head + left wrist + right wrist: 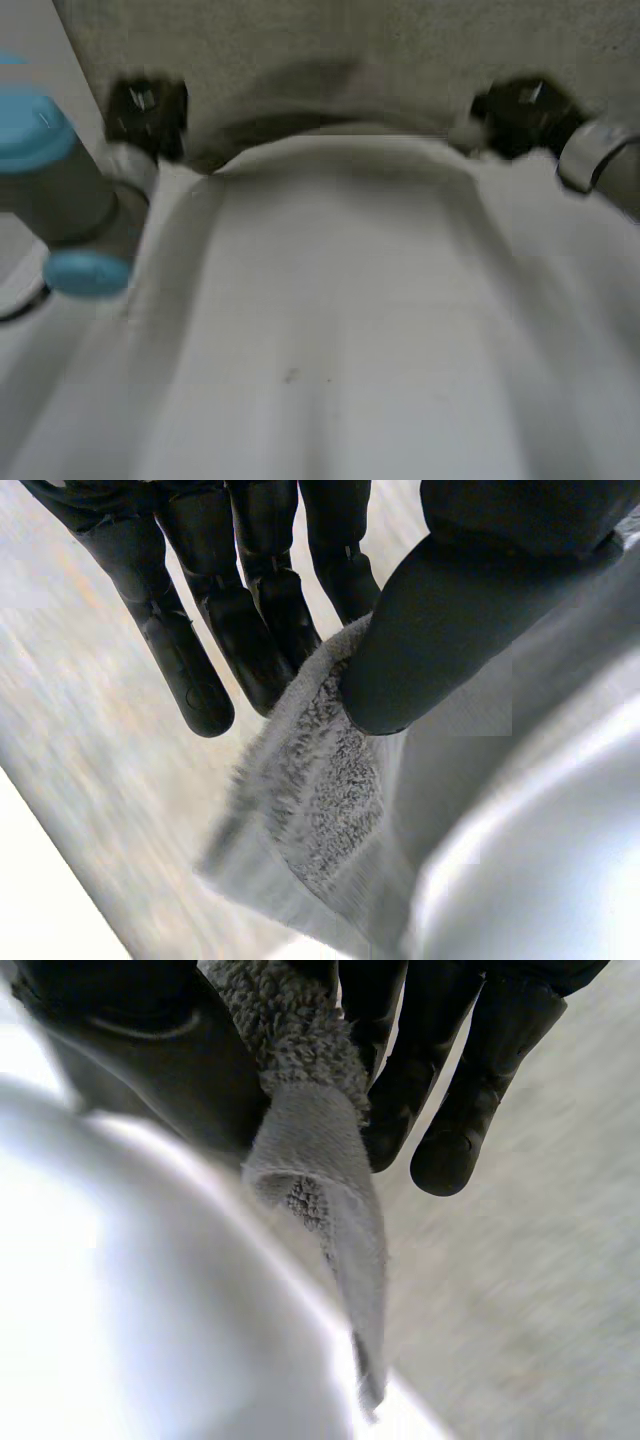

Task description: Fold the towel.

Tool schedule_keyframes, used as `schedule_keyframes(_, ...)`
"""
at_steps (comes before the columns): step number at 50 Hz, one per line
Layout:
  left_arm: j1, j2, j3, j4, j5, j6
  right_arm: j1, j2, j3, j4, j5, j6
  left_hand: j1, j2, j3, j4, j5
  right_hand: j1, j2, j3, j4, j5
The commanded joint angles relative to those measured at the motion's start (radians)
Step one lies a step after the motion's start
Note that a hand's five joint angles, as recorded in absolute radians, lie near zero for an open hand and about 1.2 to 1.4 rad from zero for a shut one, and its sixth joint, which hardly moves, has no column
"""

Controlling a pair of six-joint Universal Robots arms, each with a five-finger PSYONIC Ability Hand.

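A pale grey towel (340,320) is swung out over the table's far edge between my two hands. My left hand (145,115) pinches the towel's left top corner (320,780) between the thumb and the fingers (250,630). My right hand (520,115) pinches the right top corner (310,1150) the same way, thumb against fingers (460,1130). The towel arches upward in a curve between the two hands. The towel's lower part billows out beyond the hands.
Beyond the towel lies the speckled grey surface past the table. My left arm's grey joint with light-blue caps (60,200) stands close beside the towel's left side. My right arm's wrist (595,155) comes in at the far right.
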Motion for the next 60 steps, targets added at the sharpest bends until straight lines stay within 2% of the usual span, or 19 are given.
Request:
schedule_keyframes(1, 0.001, -0.135, -0.207, 0.087, 0.004, 0.042, 0.001, 0.159, 0.105, 0.005, 0.002, -0.195, 0.219, 0.178, 0.179, 0.177, 0.194, 0.063, 0.082, 0.063, 0.057, 0.055)
schedule_keyframes(6, 0.007, -0.194, -0.255, 0.084, 0.010, 0.128, -0.001, 0.210, 0.112, 0.028, 0.051, -0.243, 0.219, 0.178, 0.179, 0.177, 0.194, 0.063, 0.082, 0.063, 0.057, 0.055)
schedule_keyframes(11, 0.021, -0.155, -0.320, 0.083, 0.011, 0.196, -0.022, 0.151, 0.122, 0.086, 0.080, -0.244, 0.219, 0.178, 0.179, 0.177, 0.194, 0.063, 0.082, 0.063, 0.057, 0.055)
schedule_keyframes(22, 0.053, 0.176, -0.513, 0.035, 0.011, 0.219, -0.105, -0.096, 0.276, 0.296, 0.068, -0.313, 0.219, 0.178, 0.179, 0.177, 0.194, 0.063, 0.082, 0.063, 0.057, 0.055)
schedule_keyframes(25, 0.048, 0.276, -0.596, -0.037, 0.013, 0.236, -0.156, -0.161, 0.359, 0.407, 0.063, -0.428, 0.219, 0.178, 0.179, 0.177, 0.194, 0.063, 0.082, 0.063, 0.057, 0.055)
schedule_keyframes(26, 0.047, 0.330, -0.644, -0.090, 0.017, 0.255, -0.189, -0.191, 0.410, 0.475, 0.063, -0.513, 0.219, 0.178, 0.179, 0.177, 0.194, 0.063, 0.082, 0.063, 0.057, 0.055)
schedule_keyframes(27, 0.048, 0.393, -0.695, -0.148, 0.034, 0.284, -0.190, -0.191, 0.411, 0.476, 0.063, -0.514, 0.219, 0.178, 0.179, 0.177, 0.194, 0.063, 0.082, 0.063, 0.057, 0.055)
schedule_keyframes(28, 0.048, 0.394, -0.696, -0.149, 0.034, 0.285, -0.224, -0.220, 0.465, 0.549, 0.062, -0.610, 0.219, 0.178, 0.179, 0.177, 0.194, 0.063, 0.082, 0.063, 0.057, 0.055)
schedule_keyframes(29, 0.053, 0.455, -0.738, -0.200, 0.063, 0.320, -0.258, -0.246, 0.516, 0.621, 0.062, -0.711, 0.219, 0.178, 0.179, 0.177, 0.194, 0.063, 0.082, 0.063, 0.057, 0.055)
schedule_keyframes(30, 0.053, 0.455, -0.738, -0.201, 0.063, 0.320, -0.259, -0.247, 0.517, 0.622, 0.062, -0.712, 0.219, 0.178, 0.179, 0.177, 0.194, 0.063, 0.082, 0.063, 0.057, 0.055)
schedule_keyframes(32, 0.085, 0.550, -0.798, -0.259, 0.134, 0.381, -0.311, -0.265, 0.575, 0.710, 0.054, -0.862, 0.219, 0.178, 0.179, 0.177, 0.194, 0.063, 0.082, 0.063, 0.057, 0.055)
schedule_keyframes(37, 0.157, 0.581, -0.792, -0.249, 0.218, 0.414, -0.320, -0.261, 0.567, 0.682, -0.019, -0.850, 0.219, 0.178, 0.179, 0.177, 0.194, 0.063, 0.082, 0.063, 0.057, 0.055)
schedule_keyframes(39, 0.163, 0.572, -0.766, -0.233, 0.237, 0.404, -0.315, -0.247, 0.549, 0.663, -0.055, -0.821, 0.219, 0.178, 0.179, 0.177, 0.194, 0.063, 0.082, 0.063, 0.057, 0.055)
schedule_keyframes(41, 0.142, 0.480, -0.704, -0.180, 0.240, 0.371, -0.297, -0.189, 0.503, 0.622, -0.101, -0.733, 0.219, 0.178, 0.179, 0.177, 0.194, 0.063, 0.082, 0.063, 0.057, 0.055)
schedule_keyframes(44, 0.113, 0.420, -0.657, -0.156, 0.238, 0.358, -0.278, -0.159, 0.469, 0.595, -0.103, -0.683, 0.219, 0.178, 0.179, 0.177, 0.194, 0.063, 0.082, 0.063, 0.057, 0.055)
schedule_keyframes(46, 0.072, 0.301, -0.552, -0.130, 0.225, 0.349, -0.240, -0.104, 0.399, 0.539, -0.093, -0.585, 0.219, 0.178, 0.179, 0.177, 0.194, 0.063, 0.082, 0.063, 0.057, 0.055)
schedule_keyframes(47, 0.071, 0.300, -0.551, -0.130, 0.225, 0.349, -0.240, -0.104, 0.398, 0.539, -0.093, -0.585, 0.219, 0.178, 0.179, 0.177, 0.194, 0.063, 0.082, 0.063, 0.057, 0.055)
schedule_keyframes(52, 0.058, 0.048, -0.296, -0.126, 0.128, 0.346, -0.193, 0.049, 0.219, 0.462, -0.031, -0.420, 0.219, 0.178, 0.179, 0.177, 0.194, 0.063, 0.082, 0.063, 0.057, 0.055)
schedule_keyframes(60, 0.048, -0.178, -0.033, -0.126, 0.105, 0.345, -0.145, 0.192, 0.029, 0.387, 0.051, -0.278, 0.219, 0.178, 0.179, 0.177, 0.194, 0.063, 0.082, 0.063, 0.057, 0.055)
